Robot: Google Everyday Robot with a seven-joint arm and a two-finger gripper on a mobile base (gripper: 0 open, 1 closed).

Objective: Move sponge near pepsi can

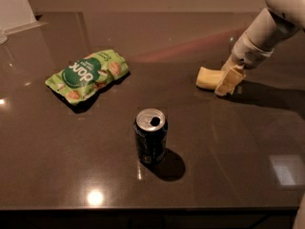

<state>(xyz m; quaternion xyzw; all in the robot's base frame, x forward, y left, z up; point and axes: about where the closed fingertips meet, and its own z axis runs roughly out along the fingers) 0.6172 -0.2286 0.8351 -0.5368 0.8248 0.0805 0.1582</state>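
The sponge [208, 78], a pale yellow block, lies on the dark table at the right. My gripper [228, 83] is down at the sponge's right end, touching or covering that end, with the white arm reaching in from the upper right. The pepsi can [151, 138] stands upright in the middle front, dark blue with a silver opened top. It is well apart from the sponge, to the sponge's lower left.
A green snack bag [88, 75] lies flat at the left, behind and left of the can. The dark glossy table [228, 166] has its front edge just below the can. A pale object [12, 6] stands at the far left corner.
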